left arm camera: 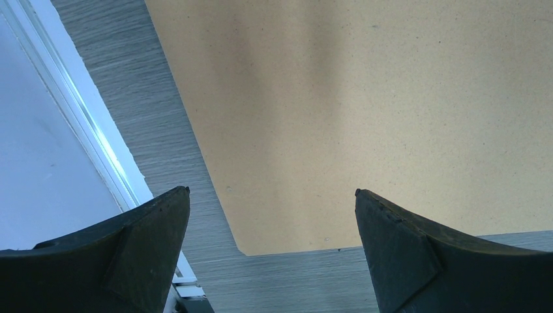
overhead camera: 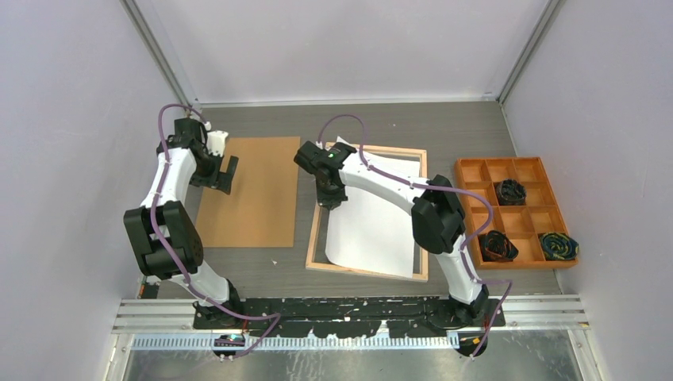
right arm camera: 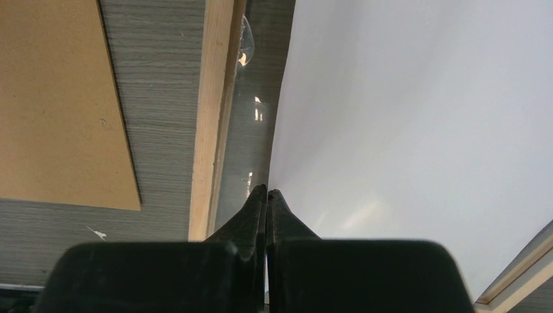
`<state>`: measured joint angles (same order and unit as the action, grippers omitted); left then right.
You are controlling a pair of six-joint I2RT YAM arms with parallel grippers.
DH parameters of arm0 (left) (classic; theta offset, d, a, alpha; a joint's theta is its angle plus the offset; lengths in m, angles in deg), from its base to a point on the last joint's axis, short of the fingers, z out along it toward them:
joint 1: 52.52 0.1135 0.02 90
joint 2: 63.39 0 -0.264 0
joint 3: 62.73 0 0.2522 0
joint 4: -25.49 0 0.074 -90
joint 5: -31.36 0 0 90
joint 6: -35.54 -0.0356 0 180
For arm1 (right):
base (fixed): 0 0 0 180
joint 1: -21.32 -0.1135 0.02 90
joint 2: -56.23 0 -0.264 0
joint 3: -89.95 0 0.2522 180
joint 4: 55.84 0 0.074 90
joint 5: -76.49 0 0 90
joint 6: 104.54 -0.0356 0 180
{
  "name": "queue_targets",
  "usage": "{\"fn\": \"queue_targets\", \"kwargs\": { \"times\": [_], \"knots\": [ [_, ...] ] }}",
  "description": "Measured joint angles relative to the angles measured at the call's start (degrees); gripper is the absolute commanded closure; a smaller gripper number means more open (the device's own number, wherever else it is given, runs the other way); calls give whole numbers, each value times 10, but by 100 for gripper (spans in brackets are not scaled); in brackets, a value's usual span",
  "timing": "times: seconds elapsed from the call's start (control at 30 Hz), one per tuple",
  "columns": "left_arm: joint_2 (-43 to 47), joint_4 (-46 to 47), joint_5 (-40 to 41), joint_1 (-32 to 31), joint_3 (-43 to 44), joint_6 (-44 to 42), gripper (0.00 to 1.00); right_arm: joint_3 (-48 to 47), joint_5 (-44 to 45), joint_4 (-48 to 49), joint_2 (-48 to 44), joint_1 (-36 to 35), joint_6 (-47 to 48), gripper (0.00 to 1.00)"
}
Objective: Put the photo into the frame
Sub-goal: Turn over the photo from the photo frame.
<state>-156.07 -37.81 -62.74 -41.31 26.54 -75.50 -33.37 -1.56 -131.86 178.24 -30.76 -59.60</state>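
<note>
The frame [overhead camera: 317, 238] lies in the middle of the table with its light wood back up. The photo [overhead camera: 373, 222] lies on it, white reverse up and skewed, its far left corner and near edge over the frame's rails. My right gripper [overhead camera: 329, 198] is shut on the photo's left edge. In the right wrist view the right gripper's [right arm camera: 267, 189] jaws pinch the photo [right arm camera: 417, 117] beside the wood rail [right arm camera: 212, 117], over the clear pane [right arm camera: 251, 130]. My left gripper [overhead camera: 226, 175] is open and empty above the brown backing board [overhead camera: 250, 190].
The backing board [left arm camera: 365, 117] lies flat left of the frame, its corner between my left gripper's [left arm camera: 272, 191] fingers. An orange compartment tray [overhead camera: 500, 159] with dark coiled items stands at the right. Grey walls close in on three sides.
</note>
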Motion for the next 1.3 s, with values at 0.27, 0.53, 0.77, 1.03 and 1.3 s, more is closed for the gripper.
{"fn": "queue_targets", "kwargs": {
  "times": [0.27, 0.53, 0.77, 1.03, 1.3],
  "knots": [
    [0, 0, 0, 0, 0, 0, 0, 23, 23, -6, 0, 1, 37, 99],
    [-1, 0, 0, 0, -5, 0, 0, 38, 35, -3, -3, 6, 48, 99],
    [-1, 0, 0, 0, -10, -1, 0, 38, 45, 3, -3, 7, 43, 90],
    [-1, 0, 0, 0, -14, -4, 0, 42, 47, 16, -3, 16, 41, 35],
    [-1, 0, 0, 0, -14, -10, 0, 64, 42, 39, -11, 24, 41, 4]
  ]
}}
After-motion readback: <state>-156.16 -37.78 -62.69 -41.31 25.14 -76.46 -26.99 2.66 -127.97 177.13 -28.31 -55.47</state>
